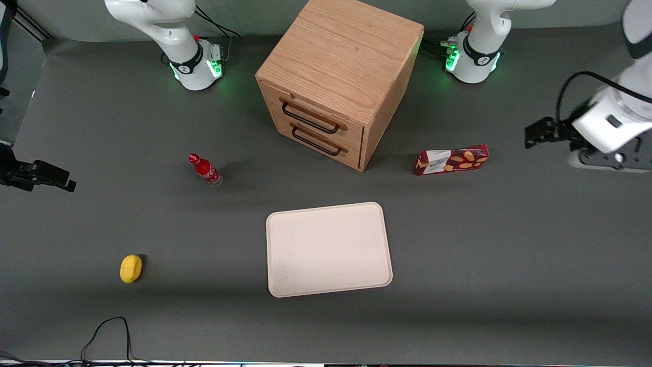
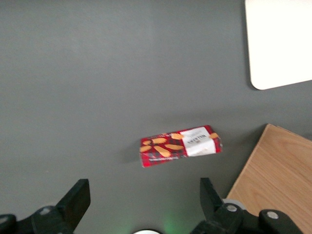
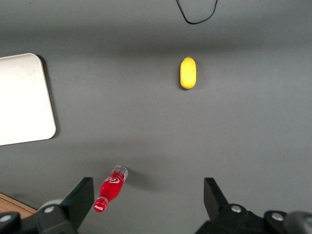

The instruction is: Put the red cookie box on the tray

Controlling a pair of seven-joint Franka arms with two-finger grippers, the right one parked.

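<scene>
Lying on the table beside the wooden drawer cabinet (image 1: 338, 76), apart from the bare tray (image 1: 328, 248), the red cookie box (image 1: 451, 159) is untouched, and the gripper (image 2: 141, 195) hangs open above it, so grasping, carrying and placing all remain.

Likely a robotics lab: two white arm bases (image 1: 196, 66) with green lights are bolted at the table's (image 1: 102, 127) twelve o'clock edge, cables (image 1: 109, 331) trail at seven o'clock, and the gripper (image 1: 540, 133) hangs at three o'clock.
</scene>
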